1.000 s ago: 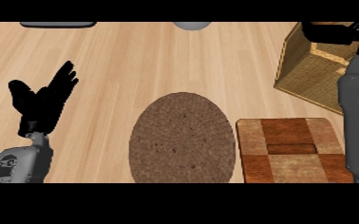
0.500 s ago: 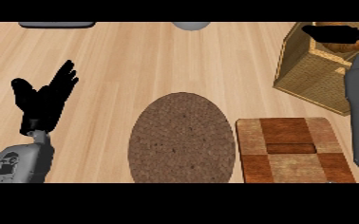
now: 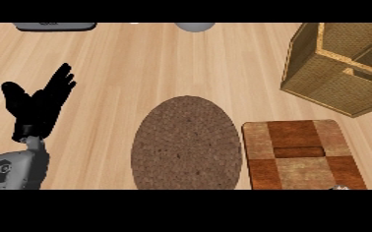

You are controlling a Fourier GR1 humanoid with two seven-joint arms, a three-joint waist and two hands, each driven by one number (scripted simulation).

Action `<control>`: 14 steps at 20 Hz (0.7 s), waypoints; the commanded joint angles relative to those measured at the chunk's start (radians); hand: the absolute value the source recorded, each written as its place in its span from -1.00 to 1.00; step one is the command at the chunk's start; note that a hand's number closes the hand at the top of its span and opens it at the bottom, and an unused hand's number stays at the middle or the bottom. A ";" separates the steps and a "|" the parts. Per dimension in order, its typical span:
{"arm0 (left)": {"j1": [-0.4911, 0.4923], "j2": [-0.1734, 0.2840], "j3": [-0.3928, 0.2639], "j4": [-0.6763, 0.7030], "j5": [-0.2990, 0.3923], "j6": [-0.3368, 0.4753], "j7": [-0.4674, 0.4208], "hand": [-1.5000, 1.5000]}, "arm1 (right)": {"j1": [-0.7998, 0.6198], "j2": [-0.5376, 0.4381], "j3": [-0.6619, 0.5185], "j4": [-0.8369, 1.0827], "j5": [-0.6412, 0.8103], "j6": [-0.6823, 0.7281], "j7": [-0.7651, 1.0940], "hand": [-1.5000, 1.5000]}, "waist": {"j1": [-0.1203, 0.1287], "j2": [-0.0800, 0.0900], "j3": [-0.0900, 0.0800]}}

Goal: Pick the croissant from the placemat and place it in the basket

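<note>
A brown checkered board [image 3: 301, 153] lies just beside the round placemat [image 3: 186, 143]; the wicker basket [image 3: 330, 69] stands at the far right on the pale wooden bench [image 3: 160, 64]. The left hand [image 3: 38, 105] rests at the left edge, fingers spread and straight.

Round brown placemat [image 3: 186, 145] lies bare; woven basket [image 3: 327, 73] upper right.

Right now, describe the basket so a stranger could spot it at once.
Look along the wooden counter to its far right corner. There stands the basket, a tan woven box with straight walls and an open top. Unlike the flat brown oval placemat and the checkered wooden board, it stands tall.
</note>
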 commanded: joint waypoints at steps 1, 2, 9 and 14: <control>-0.013 0.009 0.010 0.043 -0.002 -0.010 -0.021 0.00 | 0.025 -0.053 -0.113 -0.076 -0.131 0.032 0.042 -1.00 | -0.005 0.000 0.000; -0.019 0.026 0.033 0.050 0.013 -0.019 -0.032 0.00 | 0.103 -0.059 -0.155 -0.106 -0.191 0.062 0.011 -1.00 | -0.012 -0.001 0.000; 0.020 0.033 0.044 -0.018 0.034 -0.026 0.018 0.00 | 0.390 -0.189 -0.331 -0.240 -0.447 0.377 -0.003 -1.00 | -0.020 -0.005 0.000; 0.016 0.000 0.014 -0.025 -0.006 0.008 0.001 0.00 | 0.545 -0.235 -0.503 -0.176 -0.654 0.565 -0.124 -1.00 | -0.014 -0.001 0.000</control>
